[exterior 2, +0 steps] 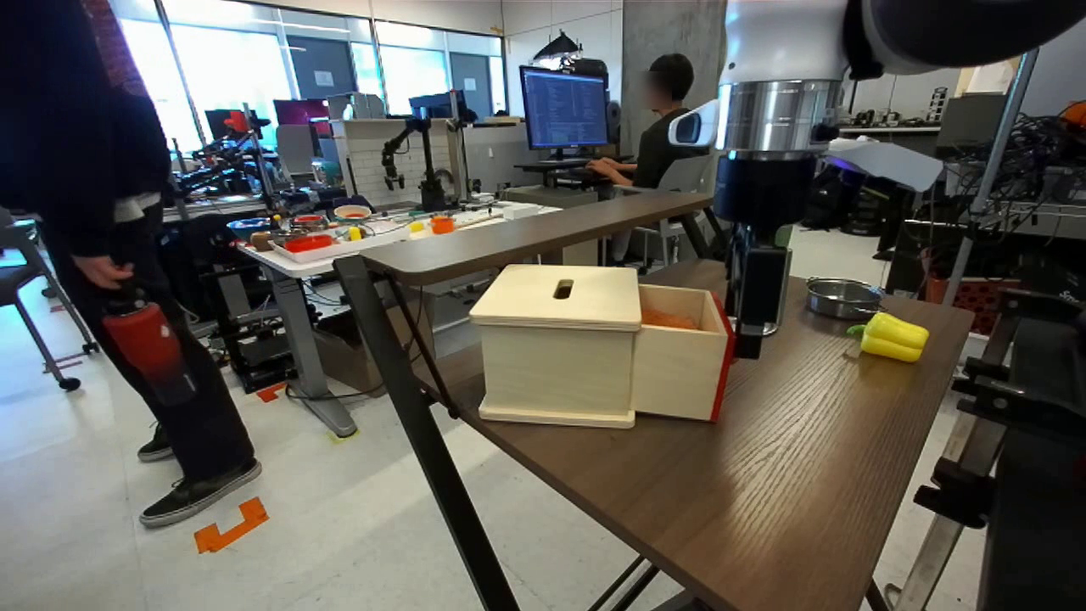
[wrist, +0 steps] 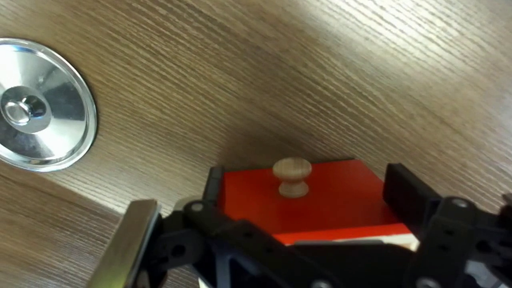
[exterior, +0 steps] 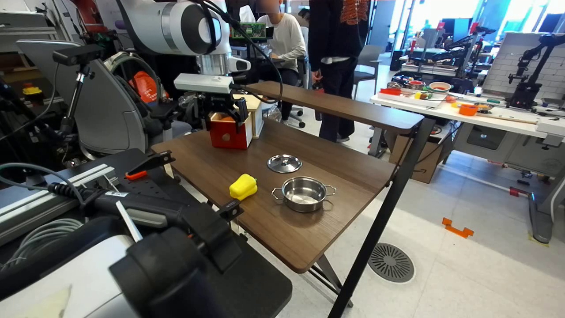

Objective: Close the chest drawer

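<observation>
The chest drawer's pale wooden body [exterior 2: 556, 373] stands on the brown table with its lid on. Its drawer [exterior 2: 676, 373] sticks well out of the body toward my gripper, and something orange [exterior 2: 670, 319] lies inside. The red drawer front [exterior: 228, 136] has a round wooden knob, which also shows in the wrist view [wrist: 292, 170]. My gripper [wrist: 305, 178] is open, pointing down, with its fingers spread wide near the two side edges of the red front. The knob lies between the fingers, not gripped. In an exterior view the gripper [exterior 2: 748, 339] is right at the red front; contact is unclear.
A steel lid [exterior: 284, 163] and a steel pot [exterior: 304, 194] stand on the table [exterior: 282, 234]. A yellow pepper [exterior: 243, 187] lies near the table edge. A raised brown shelf [exterior: 335, 104] runs along the table's side, near the chest.
</observation>
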You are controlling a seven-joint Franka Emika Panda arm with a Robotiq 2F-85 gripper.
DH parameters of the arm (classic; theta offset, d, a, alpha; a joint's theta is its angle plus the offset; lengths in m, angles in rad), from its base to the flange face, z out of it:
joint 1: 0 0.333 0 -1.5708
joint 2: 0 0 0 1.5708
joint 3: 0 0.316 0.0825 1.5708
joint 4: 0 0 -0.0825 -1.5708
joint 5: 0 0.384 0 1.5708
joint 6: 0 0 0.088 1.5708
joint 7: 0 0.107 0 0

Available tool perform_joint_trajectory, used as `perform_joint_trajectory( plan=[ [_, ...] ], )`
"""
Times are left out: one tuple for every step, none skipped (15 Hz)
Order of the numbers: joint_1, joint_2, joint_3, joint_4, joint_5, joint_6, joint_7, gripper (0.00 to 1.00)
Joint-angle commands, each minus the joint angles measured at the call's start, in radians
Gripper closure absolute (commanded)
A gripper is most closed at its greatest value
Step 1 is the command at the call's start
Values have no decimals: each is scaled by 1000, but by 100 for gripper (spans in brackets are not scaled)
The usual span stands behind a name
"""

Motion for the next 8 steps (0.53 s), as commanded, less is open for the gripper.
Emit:
perform_joint_trajectory(
  plan=[
    [22,31,-13,34,-23,43,37,0],
    [23,35,-12,38,-21,47,39,0],
    [24,38,-12,42,-20,52,42,0],
    [26,42,-13,46,-20,62,45,0],
    [28,45,-14,49,-20,68,48,0],
    [27,50,-12,56,-17,69,48,0],
    [29,57,-12,65,-16,74,51,0],
    [35,66,-16,72,-17,90,61,0]
  ],
)
